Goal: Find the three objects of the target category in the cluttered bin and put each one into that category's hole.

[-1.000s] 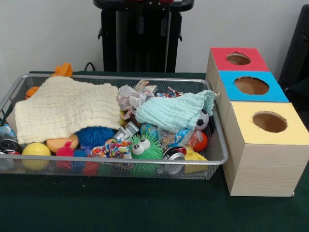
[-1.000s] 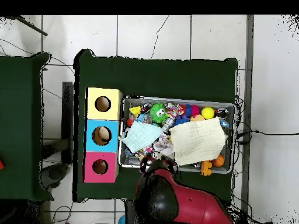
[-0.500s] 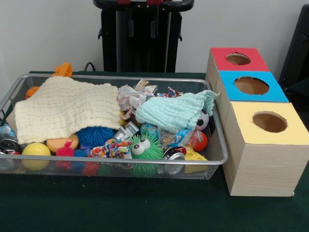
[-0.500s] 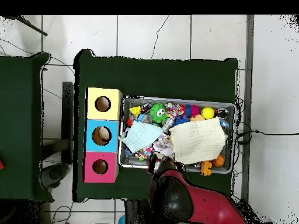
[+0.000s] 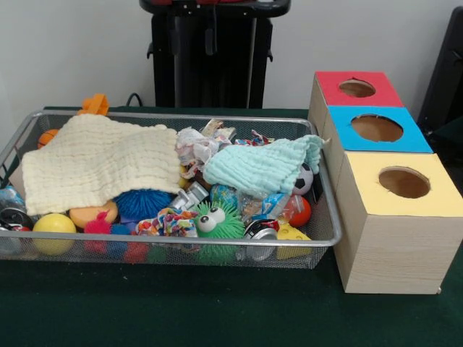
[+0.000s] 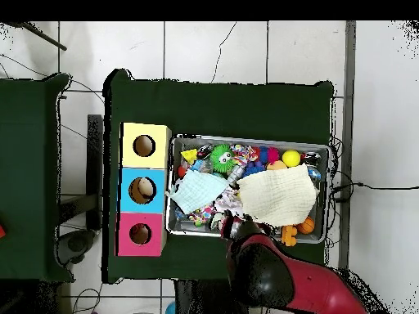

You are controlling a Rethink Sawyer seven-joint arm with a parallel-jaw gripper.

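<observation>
Mesh bin [image 5: 329, 217] full of toys | arm [image 6: 270, 278] over its robot-side edge | gripper hidden, state unclear

**Robot test lab, staged for sorting**

A dark green cloth-covered table [image 6: 221, 106] stands on white floor tiles [image 6: 213, 49] with loose black cables [image 6: 364, 186] at right; three wooden boxes with red, blue and yellow holed tops [image 5: 376, 129] suggest a research rig.
</observation>
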